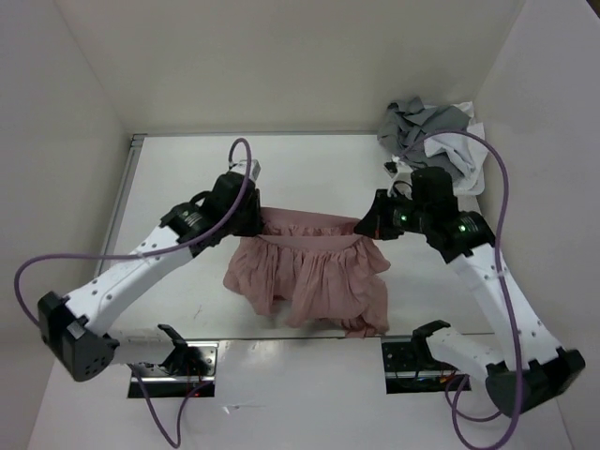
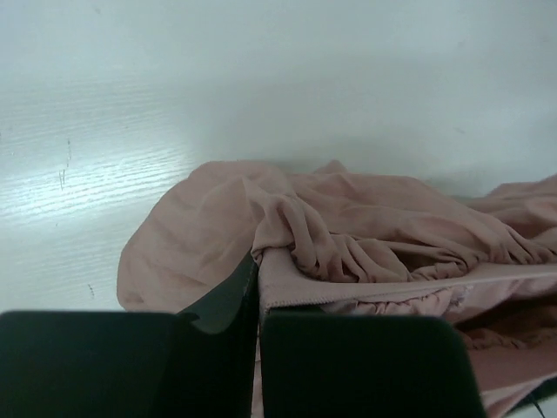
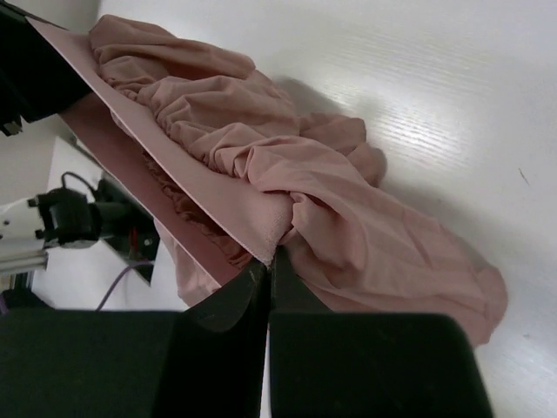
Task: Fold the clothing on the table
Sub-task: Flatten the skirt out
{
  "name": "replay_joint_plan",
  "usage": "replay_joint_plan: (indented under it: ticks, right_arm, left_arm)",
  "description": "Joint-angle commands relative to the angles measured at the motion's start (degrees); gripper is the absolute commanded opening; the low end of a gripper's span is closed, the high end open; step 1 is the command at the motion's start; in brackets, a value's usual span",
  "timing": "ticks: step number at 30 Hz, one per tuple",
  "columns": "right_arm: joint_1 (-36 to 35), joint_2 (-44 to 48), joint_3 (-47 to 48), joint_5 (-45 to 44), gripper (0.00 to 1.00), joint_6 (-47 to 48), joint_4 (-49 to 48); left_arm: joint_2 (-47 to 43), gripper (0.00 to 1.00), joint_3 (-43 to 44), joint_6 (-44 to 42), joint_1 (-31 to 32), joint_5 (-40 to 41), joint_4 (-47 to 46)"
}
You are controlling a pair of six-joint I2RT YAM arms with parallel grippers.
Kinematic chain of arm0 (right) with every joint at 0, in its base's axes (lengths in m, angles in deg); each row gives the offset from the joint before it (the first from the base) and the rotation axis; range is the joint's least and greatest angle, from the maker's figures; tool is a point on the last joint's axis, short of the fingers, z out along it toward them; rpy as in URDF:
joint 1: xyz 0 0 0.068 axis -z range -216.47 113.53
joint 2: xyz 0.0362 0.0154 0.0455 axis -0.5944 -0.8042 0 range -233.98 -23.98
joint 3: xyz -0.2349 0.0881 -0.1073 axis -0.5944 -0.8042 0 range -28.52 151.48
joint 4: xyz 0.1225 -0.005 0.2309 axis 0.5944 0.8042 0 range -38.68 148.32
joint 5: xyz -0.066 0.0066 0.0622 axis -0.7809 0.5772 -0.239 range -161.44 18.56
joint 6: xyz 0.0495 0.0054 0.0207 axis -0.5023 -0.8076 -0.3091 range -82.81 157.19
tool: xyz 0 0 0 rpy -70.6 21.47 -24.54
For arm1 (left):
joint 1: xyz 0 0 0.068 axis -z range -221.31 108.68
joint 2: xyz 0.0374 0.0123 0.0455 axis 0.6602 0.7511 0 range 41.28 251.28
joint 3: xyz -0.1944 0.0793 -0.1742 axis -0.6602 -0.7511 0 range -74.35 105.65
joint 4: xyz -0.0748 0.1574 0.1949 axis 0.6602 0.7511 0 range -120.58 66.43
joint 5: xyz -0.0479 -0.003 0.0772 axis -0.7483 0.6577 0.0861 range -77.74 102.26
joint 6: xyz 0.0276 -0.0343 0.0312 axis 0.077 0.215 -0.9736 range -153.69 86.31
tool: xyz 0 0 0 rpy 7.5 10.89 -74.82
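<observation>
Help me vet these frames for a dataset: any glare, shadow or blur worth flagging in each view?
Top external: even, soft light, sharp throughout, a faint shadow beneath the clothing. Left wrist: a glare patch on the table at left; the left fingers are dark and blurred at the bottom. Right wrist: the right fingers equally dark and soft, fabric crisp.

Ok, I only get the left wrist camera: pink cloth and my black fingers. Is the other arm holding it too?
Observer: Yes, the right gripper is shut on the clothing, at the waistband's other end.
Operator: Is the band stretched?
Observer: From above it runs fairly straight from the left gripper to the right one; the rest hangs below it in loose folds.
Operator: Anything else up there?
Observer: A grey garment and a white garment are heaped at the far right corner.
</observation>
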State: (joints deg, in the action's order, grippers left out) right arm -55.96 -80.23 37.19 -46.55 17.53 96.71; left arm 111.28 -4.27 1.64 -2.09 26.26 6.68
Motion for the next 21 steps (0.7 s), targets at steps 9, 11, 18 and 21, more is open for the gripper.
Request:
replay_joint_plan:
  ticks: [9,11,18,21]
  right_arm:
    - [5.6,-29.6,18.6,-6.9,0.00,1.6,-11.3]
    - [7.7,-36.0,25.8,-6.9,0.00,1.6,-11.8]
    - [9.9,-50.8,57.4,-14.3,0.00,4.9,-6.1]
    - [10.4,-56.1,69.1,-16.6,0.00,6.4,-3.6]
  left_arm:
    - [28.8,0.00,19.0,-10.6,-15.0,-7.0,-9.1]
    - [35.3,0.00,28.6,-10.6,-18.2,-7.6,-7.5]
    - [52.4,0.00,62.3,-13.2,-25.5,-8.2,1.2]
    - [59.3,0.00,74.4,-12.6,-28.2,-9.0,5.7]
